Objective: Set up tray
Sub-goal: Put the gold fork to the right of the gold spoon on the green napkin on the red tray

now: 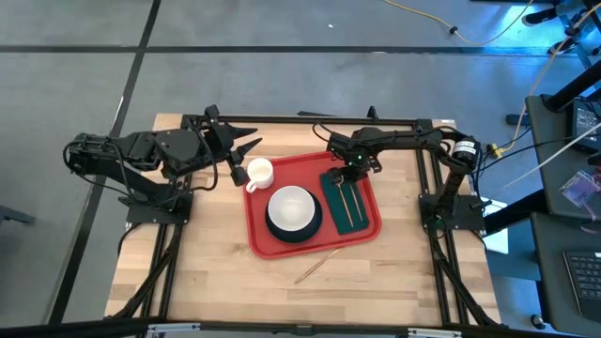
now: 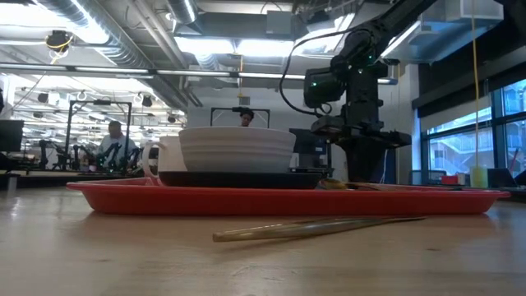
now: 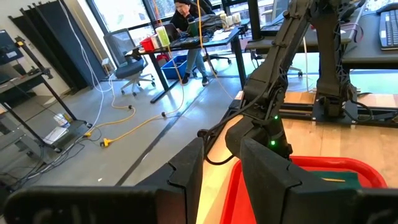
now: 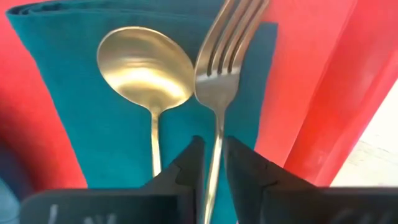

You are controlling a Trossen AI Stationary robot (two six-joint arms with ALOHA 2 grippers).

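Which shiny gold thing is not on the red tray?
The gold utensil lying on the bare wooden table, in front of the tray. The spoon and fork lie on the green napkin.

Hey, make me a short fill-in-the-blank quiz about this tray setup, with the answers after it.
1. The spoon and fork lie side by side on the green ____.
2. The right gripper has its fingers on either side of the handle of the ____.
3. The white bowl sits on a dark plate on the red ____.
4. One gold utensil lies off the tray, on the wooden ____.

Answers: napkin; fork; tray; table
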